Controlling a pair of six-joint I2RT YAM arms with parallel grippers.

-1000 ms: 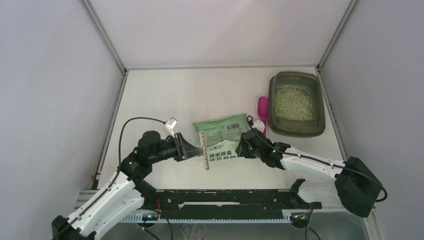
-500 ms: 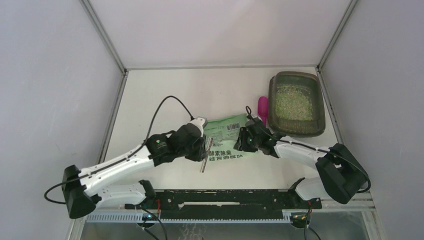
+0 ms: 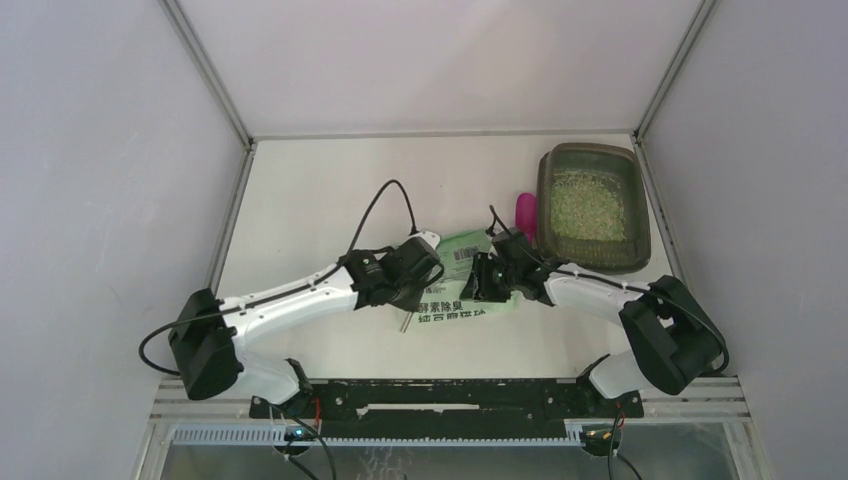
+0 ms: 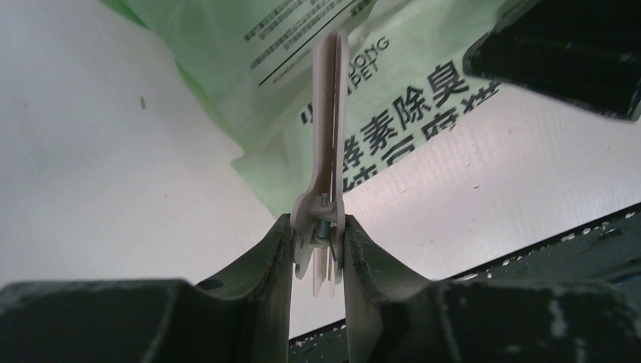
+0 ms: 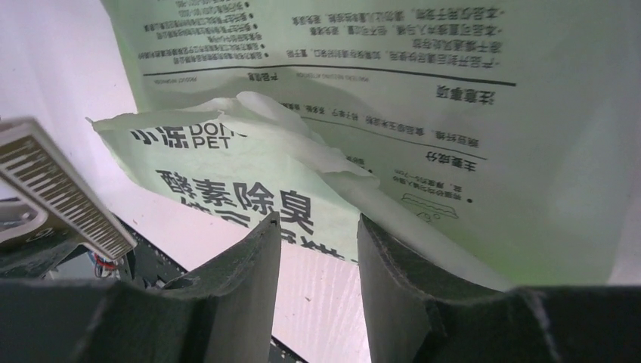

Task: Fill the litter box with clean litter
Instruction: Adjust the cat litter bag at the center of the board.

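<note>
walls (image 3: 450, 60): plain pale grey on three sides, metal struts rising at the far corners.
bench (image 3: 330, 190): white and flat, with a black rail (image 3: 440, 395) along its near edge.
left arm (image 3: 290, 300): reaches from the near left corner toward the middle of the bench, a black cable looping above it.
right arm (image 3: 600, 295): reaches from the near right corner toward the middle, wrist facing the left arm's wrist.
litter box (image 3: 592, 262): dark translucent tray, sits at the far right corner of the bench, long side along the right edge.
clean litter (image 3: 585, 205): pale greenish granules, lies inside the litter box and covers its floor.
green bag (image 3: 455, 305): light green with black print and a barcode, rumpled, lies at the middle of the bench between the two wrists, well apart from the litter box.
scoop (image 3: 525, 215): magenta, lies just beside the left wall of the litter box.
clip (image 4: 331, 128): long, pale, with a spring at its hinge, points away from the left wrist toward the bag.
left gripper (image 4: 317, 234): clenched on the hinge end of the clip.
right gripper (image 5: 314, 219): released, fingers apart with nothing pinched between them, close to the bag's printed face.
</note>
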